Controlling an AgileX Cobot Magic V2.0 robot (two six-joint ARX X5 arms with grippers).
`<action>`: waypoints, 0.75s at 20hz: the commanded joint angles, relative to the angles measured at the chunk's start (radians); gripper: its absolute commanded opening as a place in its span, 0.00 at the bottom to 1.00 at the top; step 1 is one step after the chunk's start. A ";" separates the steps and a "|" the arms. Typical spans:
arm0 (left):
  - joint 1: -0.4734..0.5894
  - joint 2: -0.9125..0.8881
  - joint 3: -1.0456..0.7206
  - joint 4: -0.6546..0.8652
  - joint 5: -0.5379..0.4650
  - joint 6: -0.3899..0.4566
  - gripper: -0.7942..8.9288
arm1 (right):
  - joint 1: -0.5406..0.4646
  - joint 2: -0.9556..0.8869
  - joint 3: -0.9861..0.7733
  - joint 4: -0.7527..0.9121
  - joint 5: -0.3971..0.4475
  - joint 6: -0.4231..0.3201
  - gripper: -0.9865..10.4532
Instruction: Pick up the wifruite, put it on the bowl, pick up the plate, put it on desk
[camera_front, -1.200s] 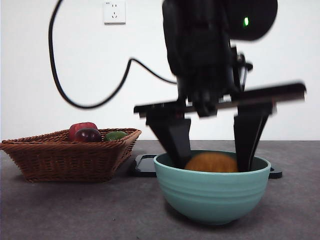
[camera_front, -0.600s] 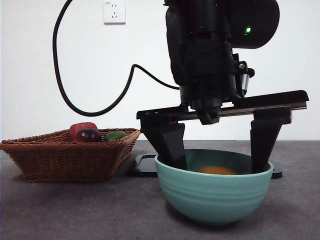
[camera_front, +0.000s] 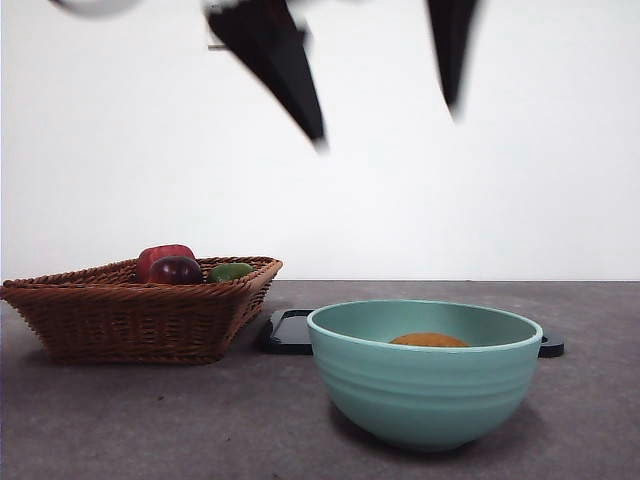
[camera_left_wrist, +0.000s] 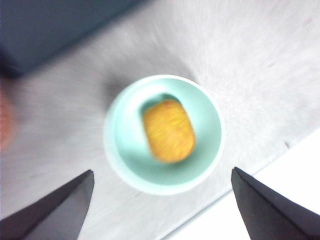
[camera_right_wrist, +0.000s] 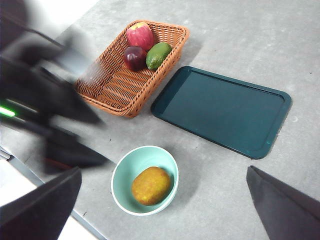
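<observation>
Now wifruite (camera_front: 430, 340) lies in the bowl (camera_front: 425, 385)

Lab-like test setup, bare white wall (camera_front: 560, 150), plain grey desk (camera_front: 150, 420), staged wicker basket (camera_front: 130, 310)

The worktop (camera_right_wrist: 240, 30) is a flat grey matte surface, faintly mottled. Three things rest directly on it. The teal-green bowl (camera_front: 425, 385) stands nearest the front edge. Behind the bowl lies a dark rectangular tray (camera_right_wrist: 222, 110), flat on the surface and apart from the bowl. A brown wicker basket (camera_front: 130, 315) sits just beside the tray, further from the bowl.
</observation>
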 joint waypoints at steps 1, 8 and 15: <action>-0.018 -0.138 0.028 -0.072 -0.030 0.087 0.54 | 0.005 0.005 0.019 0.007 -0.003 0.010 0.64; -0.024 -0.539 0.028 -0.207 -0.158 0.130 0.54 | 0.005 0.005 0.019 -0.024 -0.003 0.010 0.64; -0.024 -0.849 0.021 -0.258 -0.166 0.173 0.68 | 0.005 0.005 0.019 -0.036 -0.002 0.014 0.64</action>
